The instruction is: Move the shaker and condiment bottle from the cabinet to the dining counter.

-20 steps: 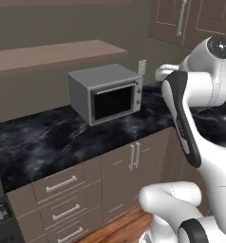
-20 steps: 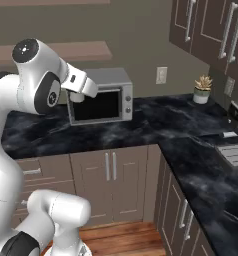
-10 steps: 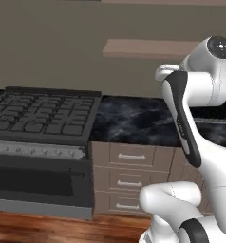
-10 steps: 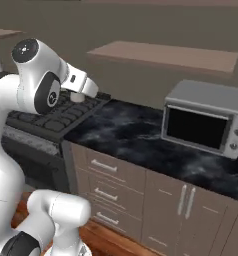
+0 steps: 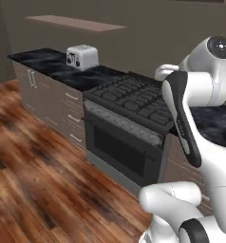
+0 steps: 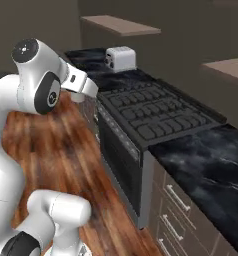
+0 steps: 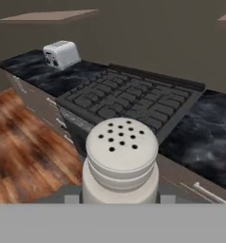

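Nearest in the hand view stands the shaker point(image 7: 121, 163), white, with a domed top pierced by small dark holes, upright between the jaws of the gripper point(image 7: 120, 198), whose jaws are partly closed against its sides and carry it in the air, clear of any surface. In the right base view the shaker point(image 6: 79, 97) shows as a pale shape just under the white wrist, above the wood floor point(image 6: 66, 155) in front of the stove. In the left base view the gripper point(image 5: 165, 72) sits at the upper right, at the end of the arm, over the stove's right part; its fingers are hidden there by the arm.

Past the shaker comes the stove point(image 7: 129, 97), a black range with dark grates over its whole top and an oven door point(image 5: 122, 151) below. To each side of it runs the narrow black marble worktop point(image 7: 207, 137), with tan-brown drawers point(image 6: 178, 210) under it.

Farther along the worktop, around the middle of the stretch beyond the stove, a white toaster point(image 5: 81, 57) stands close to the wall edge. Above it a tan shelf point(image 5: 74, 23) is fixed to the dark wall point(image 7: 153, 38), and a second shelf point(image 6: 226, 67) shows at the right edge of the right base view
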